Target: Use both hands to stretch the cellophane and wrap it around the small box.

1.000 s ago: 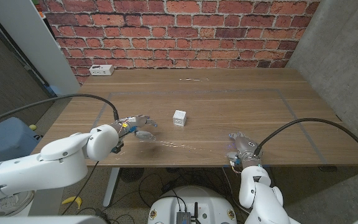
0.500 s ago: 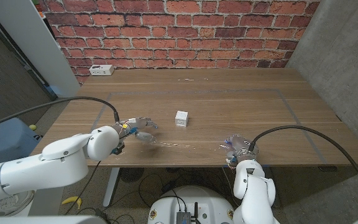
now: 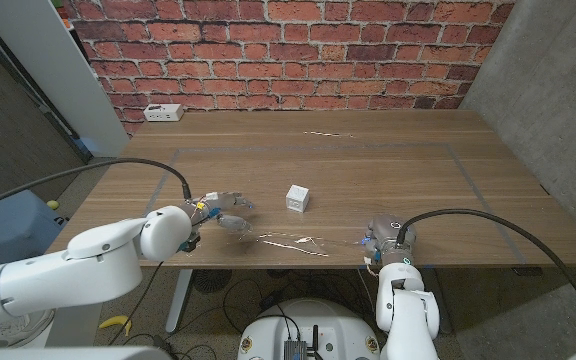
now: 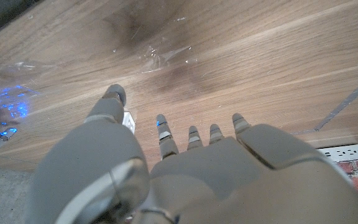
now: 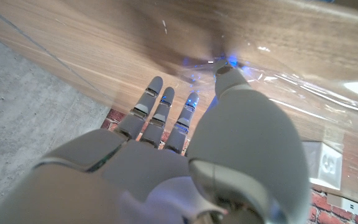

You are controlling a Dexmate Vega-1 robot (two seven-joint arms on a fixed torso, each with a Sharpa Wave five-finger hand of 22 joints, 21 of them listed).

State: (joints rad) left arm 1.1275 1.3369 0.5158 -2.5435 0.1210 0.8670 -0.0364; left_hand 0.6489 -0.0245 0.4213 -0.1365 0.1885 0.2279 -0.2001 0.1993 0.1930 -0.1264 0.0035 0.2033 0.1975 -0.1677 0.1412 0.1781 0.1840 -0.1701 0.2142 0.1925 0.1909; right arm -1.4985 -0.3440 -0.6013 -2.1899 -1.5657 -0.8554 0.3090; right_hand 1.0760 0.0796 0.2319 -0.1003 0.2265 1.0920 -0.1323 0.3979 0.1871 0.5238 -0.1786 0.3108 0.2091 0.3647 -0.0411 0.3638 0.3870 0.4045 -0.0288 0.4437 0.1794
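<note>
The small white box (image 3: 297, 198) sits upright on the wooden table (image 3: 408, 160), near its middle, and everything else can be placed from it. On the side of the box toward the robot, a strip of clear cellophane (image 3: 290, 240) runs crosswise, apart from the box and not touching it; it shows as thin bright creases and glints against the wood. The left hand (image 3: 220, 210) is at the cellophane's left end, to the left of the box, open above the table, so it does not hold that end. The right hand (image 3: 386, 235) is at the other end, to the right of the box and closer to the table's near edge; in the right wrist view its thumb and fingers (image 5: 156, 93) reach into the shiny film, which spreads out past the fingertips, but whether they actually pinch it I cannot tell. Far beyond the box, at the table's back left corner, lies a white power strip (image 3: 163, 112).
</note>
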